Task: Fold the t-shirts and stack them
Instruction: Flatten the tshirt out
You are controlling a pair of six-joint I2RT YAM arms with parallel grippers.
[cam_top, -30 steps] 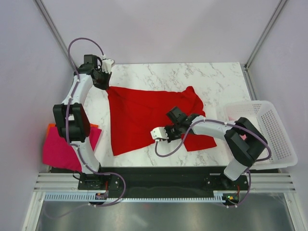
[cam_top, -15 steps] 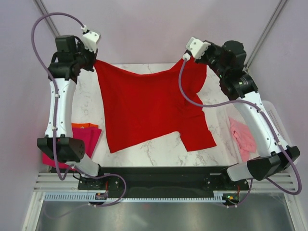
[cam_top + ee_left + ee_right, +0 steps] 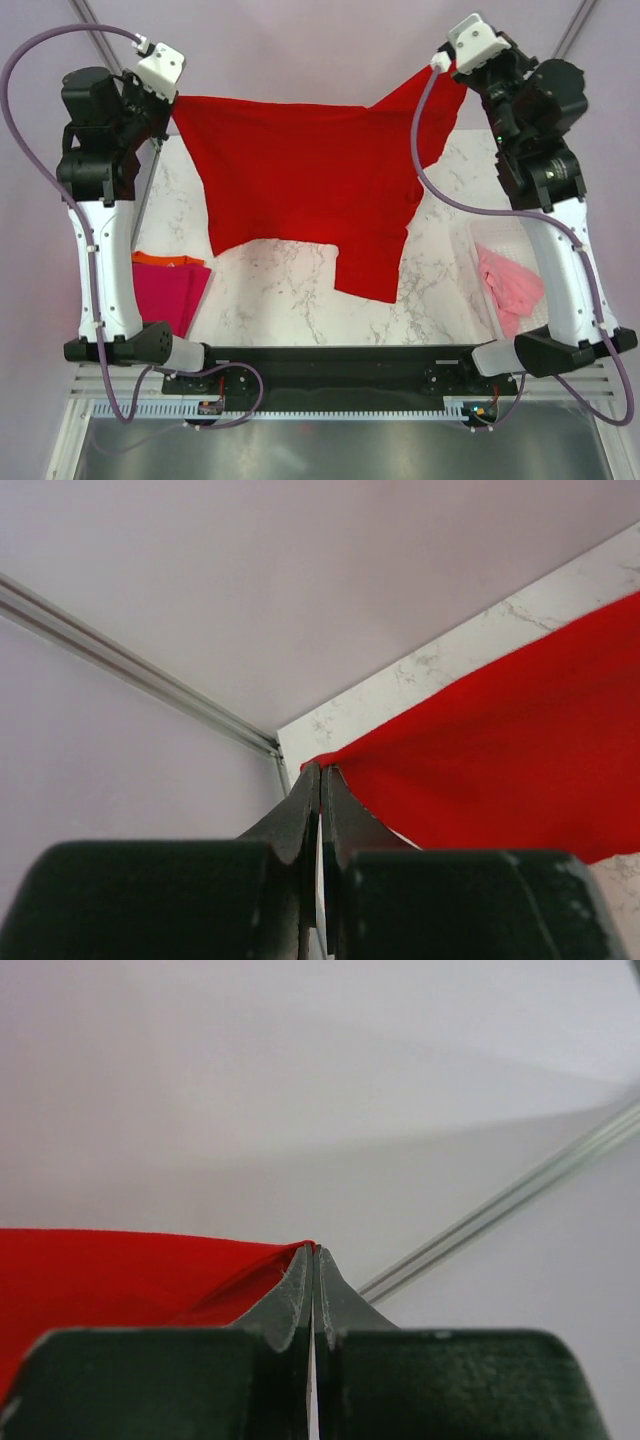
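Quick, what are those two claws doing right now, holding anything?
Left gripper: closed, pinching one top corner of the red t-shirt.
Right gripper: closed, pinching the red t-shirt's other top corner.

Lab test cell: plain walls, aluminium frame rail, marble tabletop.

Bright, even, shadowless light; sharp focus.

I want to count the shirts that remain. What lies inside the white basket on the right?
A crumpled pale pink t-shirt lies inside the white basket. The right arm crosses above the basket, so whatever lies beneath the arm cannot be seen.
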